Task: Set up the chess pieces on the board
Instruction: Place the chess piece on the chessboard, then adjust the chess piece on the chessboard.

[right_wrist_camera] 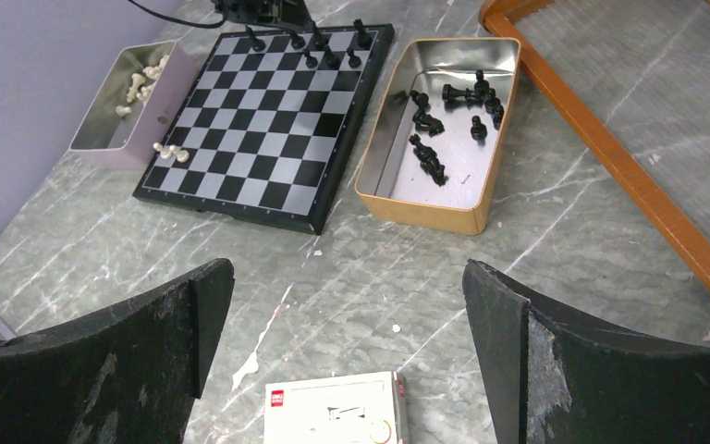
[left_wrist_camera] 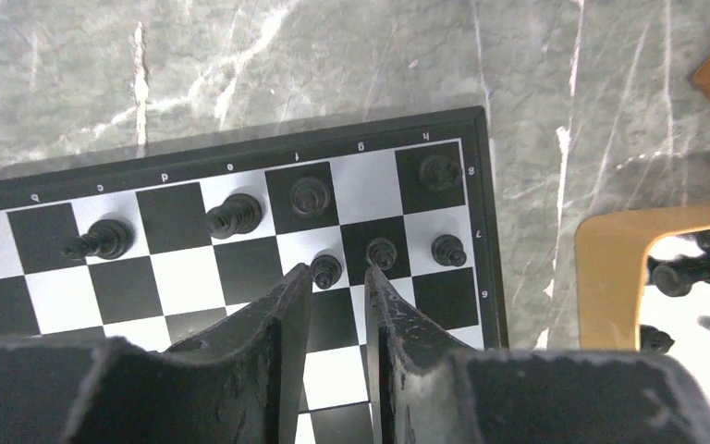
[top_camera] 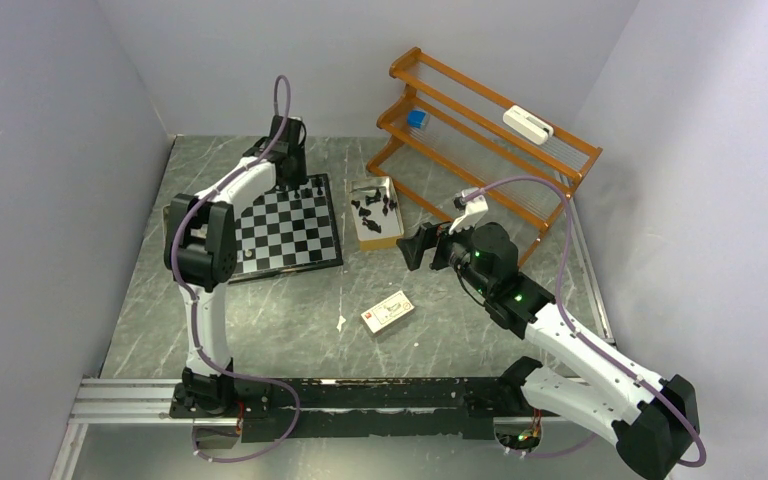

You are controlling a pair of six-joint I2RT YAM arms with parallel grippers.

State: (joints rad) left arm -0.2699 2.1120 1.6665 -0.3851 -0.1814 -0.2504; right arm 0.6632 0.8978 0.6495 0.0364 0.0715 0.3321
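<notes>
The board (top_camera: 290, 232) lies at the back left, and its h-file corner (left_wrist_camera: 240, 157) fills the left wrist view. Several black chess pieces (left_wrist_camera: 234, 215) stand on its two far rows, among them a pawn (left_wrist_camera: 325, 270) right at my left gripper's tips. My left gripper (left_wrist_camera: 337, 269) hovers over that far edge (top_camera: 295, 175), its jaws narrowly apart with nothing between them. My right gripper (right_wrist_camera: 347, 277) (top_camera: 415, 245) hangs wide open and empty above the bare table, right of the board. More black pieces (right_wrist_camera: 430, 153) lie in a tan tin (right_wrist_camera: 421, 215).
A pale box (right_wrist_camera: 129, 102) with white pieces sits at the board's left side, and two pale pieces (right_wrist_camera: 171, 151) stand on that corner. A small white card box (top_camera: 387, 311) lies mid-table. An orange wooden rack (top_camera: 490, 130) stands at the back right, close behind the tin.
</notes>
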